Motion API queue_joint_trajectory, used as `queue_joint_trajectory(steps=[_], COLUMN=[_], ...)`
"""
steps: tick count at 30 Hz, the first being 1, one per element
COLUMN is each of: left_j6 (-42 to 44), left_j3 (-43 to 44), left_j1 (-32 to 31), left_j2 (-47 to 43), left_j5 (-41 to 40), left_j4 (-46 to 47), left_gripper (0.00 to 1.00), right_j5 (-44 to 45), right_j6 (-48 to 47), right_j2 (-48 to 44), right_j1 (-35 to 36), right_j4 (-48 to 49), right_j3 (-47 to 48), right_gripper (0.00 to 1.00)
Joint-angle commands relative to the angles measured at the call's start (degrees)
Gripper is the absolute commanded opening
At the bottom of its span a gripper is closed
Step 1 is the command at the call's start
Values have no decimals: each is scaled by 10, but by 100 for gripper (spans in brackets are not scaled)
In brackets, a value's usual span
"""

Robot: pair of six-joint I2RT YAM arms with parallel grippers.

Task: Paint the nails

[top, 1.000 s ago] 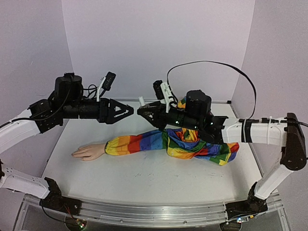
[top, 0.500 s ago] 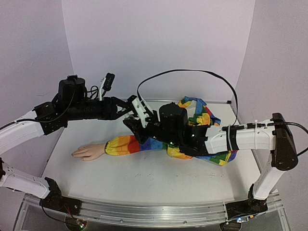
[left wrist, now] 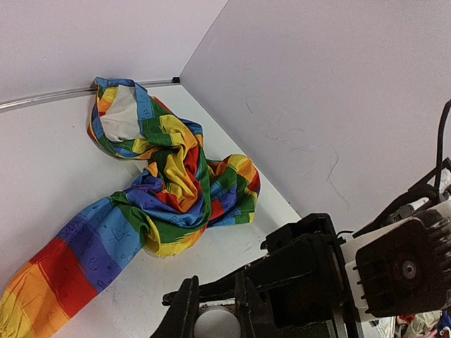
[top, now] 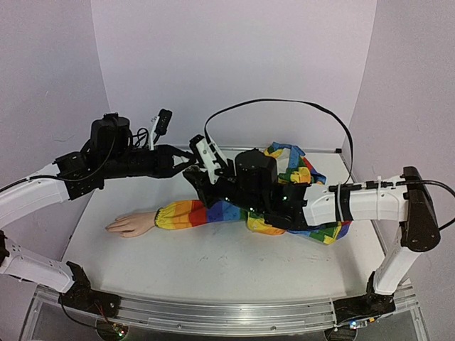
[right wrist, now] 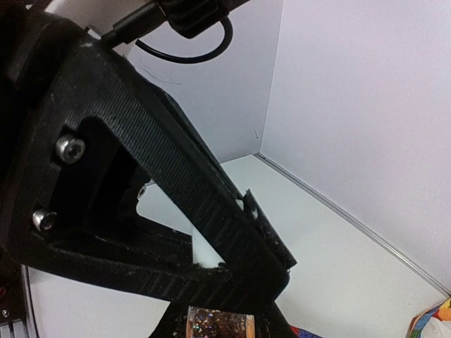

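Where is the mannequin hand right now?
In the top external view, the mannequin hand lies on the table's left side, ending the rainbow sleeve, in front of the left arm.

Left hand point(top: 183, 162) and right hand point(top: 197, 175) tip to tip in mid-air

White arm links point(top: 28, 197), black motor housings point(top: 108, 133), a looping black cable point(top: 277, 101); left claw point(top: 188, 162) ribbed black plastic with silver screws point(right wrist: 70, 148).

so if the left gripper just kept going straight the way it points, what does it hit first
the right gripper, almost at once: it faces the left gripper tip to tip, holding a small glitter bottle up to it. which of the two it would touch first is unclear
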Motion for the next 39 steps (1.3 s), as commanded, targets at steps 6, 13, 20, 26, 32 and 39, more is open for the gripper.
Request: queue_joint_trajectory(steps=[6, 13, 20, 26, 32, 39], left_j6=[139, 168, 172, 139, 33, -47], left_j3=[43, 75, 67, 69, 112, 117], left_j1=[-18, -18, -9, 11, 11, 11], left_j2=[64, 102, 62, -10, -31, -5], left_j5=[357, 529, 392, 162, -43, -70], left_j4=[22, 21, 20, -63, -159, -108], left_gripper=[0, 0, 29, 79, 80, 58], right_j5=[-478, -790, -683, -425, -249, -82], right_j6=[118, 313, 293, 122, 68, 19], right_j2=[-73, -83, -127, -151, -126, -78], right_j1=[-82, -117, -159, -164, -148, -83], right_j4=[102, 345, 339, 115, 65, 46], right_j3=[9, -27, -104, -109, -91, -38], right_gripper=[0, 0, 0, 0, 0, 0])
